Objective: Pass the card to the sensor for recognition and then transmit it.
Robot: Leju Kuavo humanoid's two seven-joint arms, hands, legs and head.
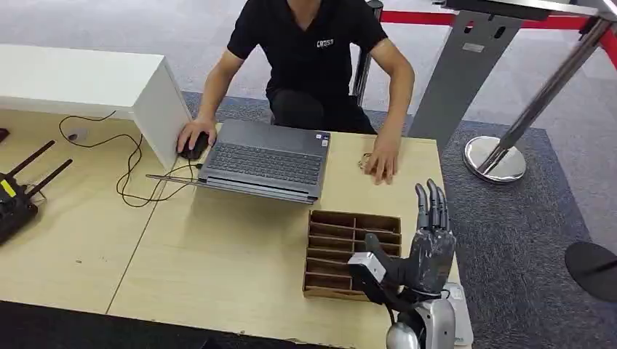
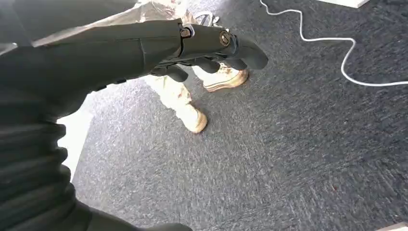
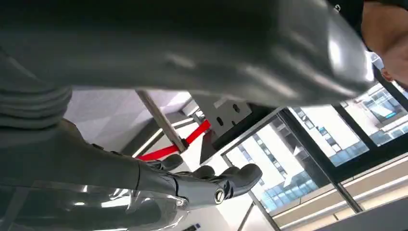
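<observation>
One empty right hand, fingers up, beside the divided cardboard box

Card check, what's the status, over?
Right hand raised over the divider box, fingers straight, empty. Left hand hanging over carpet, empty. Can't make out a card. Person's hand resting on table beyond the box.

The head view looks down and forward over the tabletop from high up. The left wrist view faces the carpeted floor closely. The right wrist view tilts upward toward windows.
</observation>
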